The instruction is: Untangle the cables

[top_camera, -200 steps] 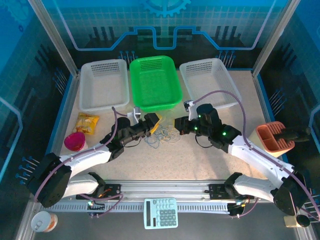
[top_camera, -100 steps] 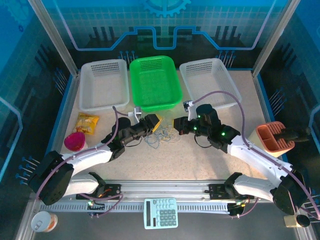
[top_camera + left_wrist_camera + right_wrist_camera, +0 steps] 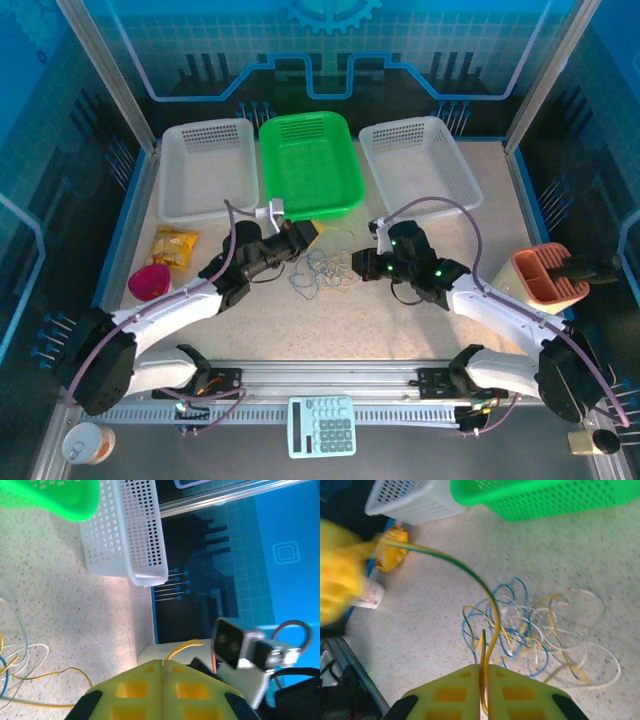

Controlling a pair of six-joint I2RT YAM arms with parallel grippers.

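Right jaws slightly open around yellow-green cable (image 3: 493, 611)

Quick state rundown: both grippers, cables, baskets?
left gripper: fingers shut on the yellow cable.
right gripper: fingers slightly open around the same cable.
yellow cable: lifted, arching between the two grippers.
other cables: tangled heap, loose on the table.
green basket: empty.
left white basket: empty.
right white basket: empty.
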